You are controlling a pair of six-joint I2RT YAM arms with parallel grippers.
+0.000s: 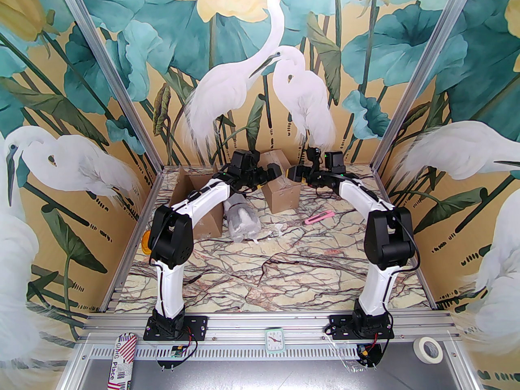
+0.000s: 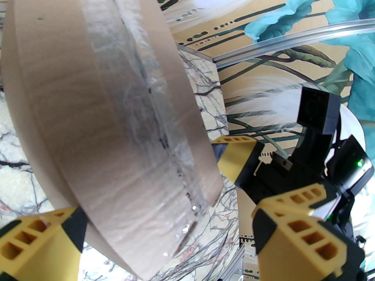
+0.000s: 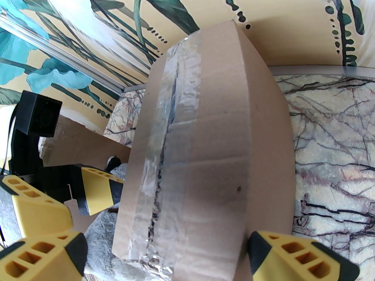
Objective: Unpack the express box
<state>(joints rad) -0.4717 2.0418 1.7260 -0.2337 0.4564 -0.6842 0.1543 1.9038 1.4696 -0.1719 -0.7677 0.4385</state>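
**Op:** Entry 1. Where does the express box sit?

**Log:** Your express box (image 1: 282, 197) stands at the far middle of the marble table (image 1: 284, 266), right under both wrists. Clear tape (image 3: 164, 145) runs the length of one face. A dark, ragged line follows the seam down the middle of the tape. The flaps lie shut.

**Op:** Jaws, left side?

**Log:** Your left gripper (image 2: 170, 218) has its fingers spread wide, and the taped face of the box lies between them. The near finger (image 2: 38, 244) is just beside the cardboard; I cannot tell whether it touches.

**Op:** Right side?

**Log:** The same. Your right gripper (image 3: 167, 240) is spread across the end of the box, with one finger (image 3: 301, 256) at the cardboard's edge. I cannot tell whether it touches. The two grippers are near each other, coming in from opposite sides.

**Op:** Other items?

**Log:** An open carton (image 1: 209, 224) stands left of the box, partly behind your left arm. A bubble-wrapped bundle (image 1: 241, 219) lies just beside that carton, on the near side of the box. A pink tool (image 1: 319, 217) lies flat to the right of the box, apart from it.
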